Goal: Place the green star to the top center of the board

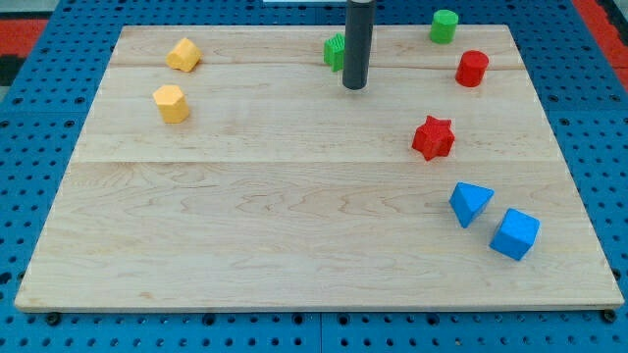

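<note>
The green star (335, 51) sits near the view's top, at about the centre of the wooden board (294, 216). The dark rod partly hides its right side. My tip (354, 86) rests on the board just right of and slightly below the star, close to it or touching it; I cannot tell which.
A green cylinder (444, 26) and a red cylinder (472, 69) stand at the top right. A red star (433, 137) lies at right centre. A blue triangle (470, 203) and blue cube (515, 233) sit lower right. Two yellow blocks (183, 55) (172, 103) are upper left.
</note>
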